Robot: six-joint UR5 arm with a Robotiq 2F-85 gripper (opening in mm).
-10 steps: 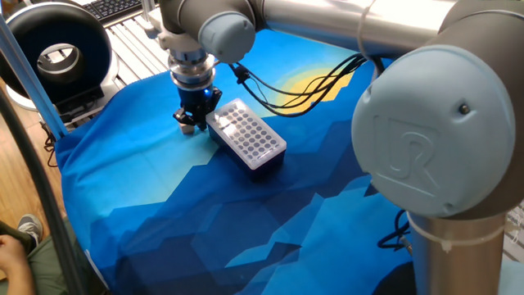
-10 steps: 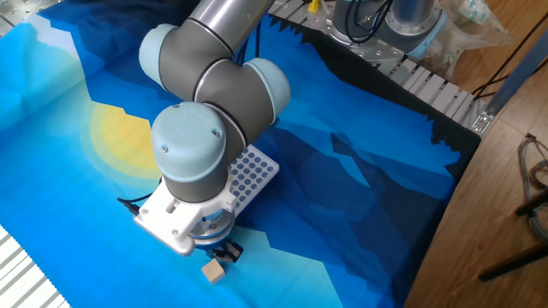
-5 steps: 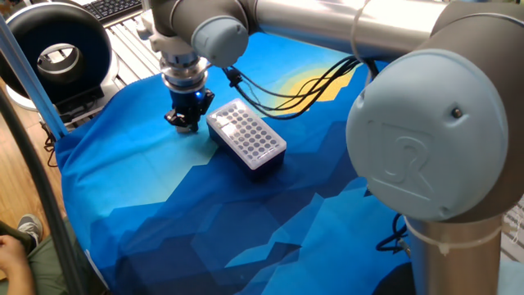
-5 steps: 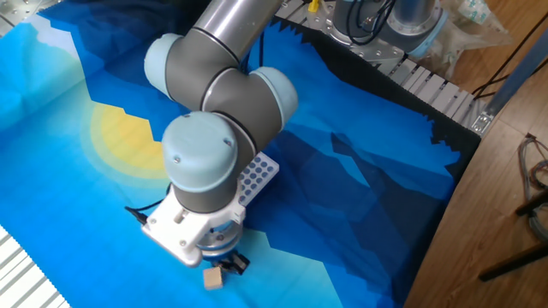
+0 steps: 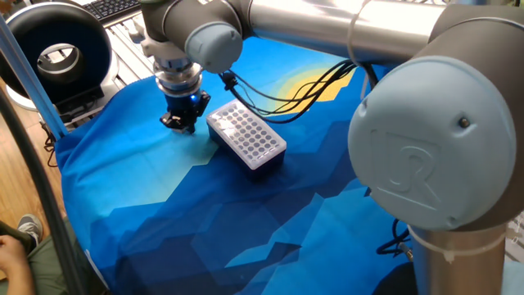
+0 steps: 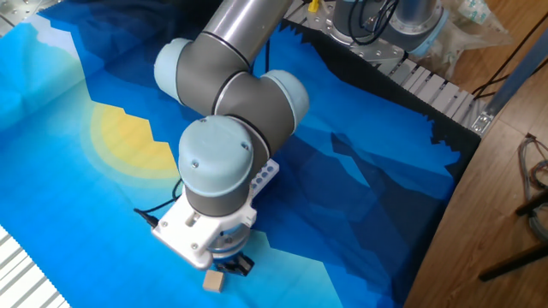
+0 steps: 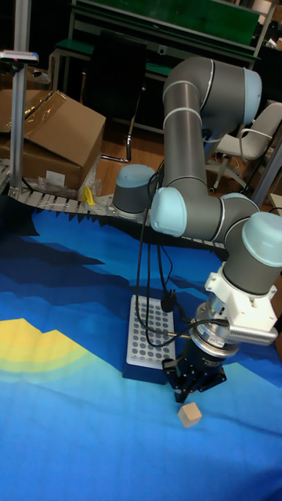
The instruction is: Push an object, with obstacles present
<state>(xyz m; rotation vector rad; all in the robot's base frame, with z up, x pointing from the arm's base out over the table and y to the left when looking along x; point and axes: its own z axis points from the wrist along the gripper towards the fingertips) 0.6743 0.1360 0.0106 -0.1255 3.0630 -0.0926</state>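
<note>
The perforated block (image 7: 149,338) is seen left of the action on the blue-clothed worktop (image 7: 63,438), an obstacle to be skirted. Just right of it the hand (image 7: 192,381) is held low, fingers apparently drawn together for pushing rather than gripping; nothing is held. The tan cube (image 7: 187,415) lies free just in front of the fingertips, contact not discernible.

Robotics lab or workshop. UR5 arm (image 7: 188,133) at a table under a blue mountain-print cloth (image 5: 188,213). Background of the tall view: cardboard box (image 7: 51,145) at left, office chair (image 7: 243,149) at right, green workbench (image 7: 168,27) along the top. Keyboard (image 5: 115,8) upper left in one fixed view.
</note>
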